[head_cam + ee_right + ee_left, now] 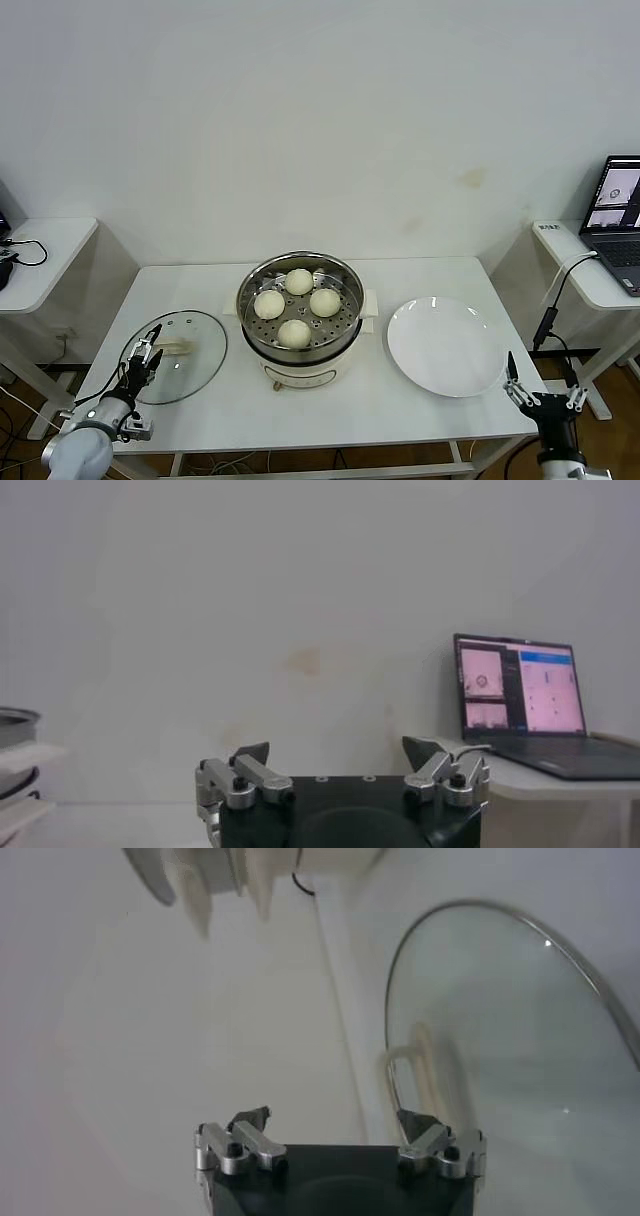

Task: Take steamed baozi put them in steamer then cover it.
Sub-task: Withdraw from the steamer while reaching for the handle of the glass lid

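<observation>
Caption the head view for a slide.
Four baozi sit in the uncovered steamer; left gripper open by the glass lid.

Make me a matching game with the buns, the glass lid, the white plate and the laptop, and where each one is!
1. four cream-white round buns
2. round glass lid
3. flat white round plate
4. open dark laptop

A. side table on the robot's right
B. inside the shiny steel steamer pot
C. table, left of the steamer
D. table, right of the steamer

Pairs: 1-B, 2-C, 3-D, 4-A
</observation>
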You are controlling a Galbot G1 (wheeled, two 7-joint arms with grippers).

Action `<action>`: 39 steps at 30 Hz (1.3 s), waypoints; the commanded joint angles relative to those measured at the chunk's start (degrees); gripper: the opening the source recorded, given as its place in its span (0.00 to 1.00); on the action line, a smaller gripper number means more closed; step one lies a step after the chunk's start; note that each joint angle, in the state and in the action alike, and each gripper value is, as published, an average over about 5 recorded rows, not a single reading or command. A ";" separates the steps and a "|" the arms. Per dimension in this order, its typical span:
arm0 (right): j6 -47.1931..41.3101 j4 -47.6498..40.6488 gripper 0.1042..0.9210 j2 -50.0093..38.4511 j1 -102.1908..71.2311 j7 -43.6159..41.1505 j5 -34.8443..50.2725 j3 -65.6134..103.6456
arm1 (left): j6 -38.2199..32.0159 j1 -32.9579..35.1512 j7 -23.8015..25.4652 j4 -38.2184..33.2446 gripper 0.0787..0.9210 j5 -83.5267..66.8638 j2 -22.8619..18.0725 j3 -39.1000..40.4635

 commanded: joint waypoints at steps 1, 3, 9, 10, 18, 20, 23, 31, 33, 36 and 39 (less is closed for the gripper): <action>0.43 0.11 0.88 0.67 -1.08 -0.20 0.08 0.84 | -0.19 -5.86 0.24 6.24 0.88 1.95 -0.41 1.86; 0.47 -0.08 0.88 0.71 -1.08 -0.23 0.05 0.76 | -0.17 -6.58 0.34 6.83 0.88 1.88 -0.61 2.08; 0.64 -0.72 0.88 0.88 -1.15 -0.37 -0.16 0.46 | -0.13 -8.73 0.53 8.73 0.88 1.70 -0.95 2.82; 0.66 -0.78 0.88 0.91 -1.18 -0.39 -0.18 0.43 | -0.13 -9.12 0.53 9.11 0.88 1.66 -1.02 2.91; 0.64 -1.18 0.88 0.98 -1.30 -0.63 -0.32 0.26 | -0.02 -11.85 1.05 11.51 0.88 0.72 -1.44 3.68; 0.63 -1.27 0.88 1.03 -1.28 -0.69 -0.37 0.18 | -0.01 -12.54 1.26 12.25 0.88 0.10 -1.56 3.93; 0.67 -1.49 0.88 1.09 -1.22 -0.74 -0.48 0.05 | -0.01 -13.47 1.58 13.16 0.88 -1.02 -1.75 4.18; 0.73 -2.24 0.88 1.26 -0.89 -0.90 -0.87 -0.31 | 0.20 -14.09 3.27 13.61 0.88 -5.75 -1.36 5.32; 0.72 -2.40 0.88 1.33 -0.84 -0.94 -1.02 -0.52 | 0.19 -14.07 3.71 13.68 0.88 -6.69 -1.29 5.57; 0.66 -2.52 0.88 1.45 -0.85 -1.04 -1.27 -0.84 | 0.16 -14.04 4.57 13.62 0.85 -7.83 -1.02 5.88; 0.67 -2.67 0.88 1.53 -0.90 -1.14 -1.52 -1.03 | 0.14 -14.13 5.26 13.51 0.76 -8.61 -0.63 6.13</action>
